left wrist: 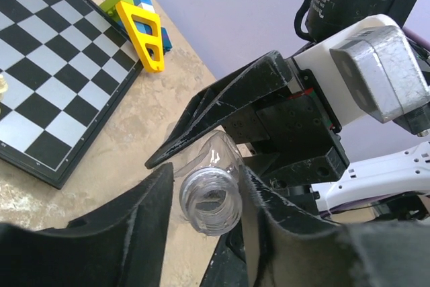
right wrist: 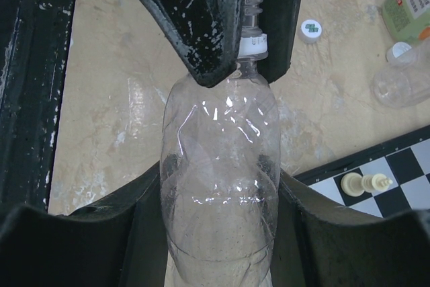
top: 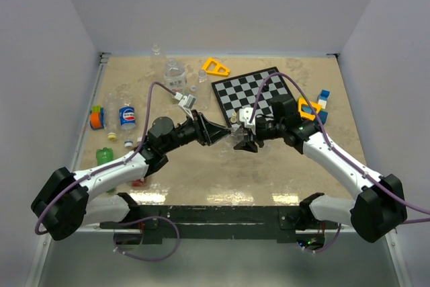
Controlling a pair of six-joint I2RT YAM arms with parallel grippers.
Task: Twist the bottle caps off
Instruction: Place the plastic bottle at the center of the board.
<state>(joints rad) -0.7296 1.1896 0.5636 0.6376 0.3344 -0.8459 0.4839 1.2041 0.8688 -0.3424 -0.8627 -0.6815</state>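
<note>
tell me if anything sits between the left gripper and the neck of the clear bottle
nothing visible: the left gripper flanks the neck of the clear bottle directly on both sides; the right gripper clamps its body lower down

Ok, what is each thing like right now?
clear bottle: cap off, neck open
right gripper: shut on the bottle's body
left gripper: fingers either side of its neck
white cap: off, lying loose
chessboard: laid flat

Little text is legible. Blue-label bottle [top: 127, 116]: print reads "PEPSI". White-green-orange labelled bottle [right wrist: 410, 1]: print there, blurred. White cap [right wrist: 310, 29]: small green mark on top, unreadable.
</note>
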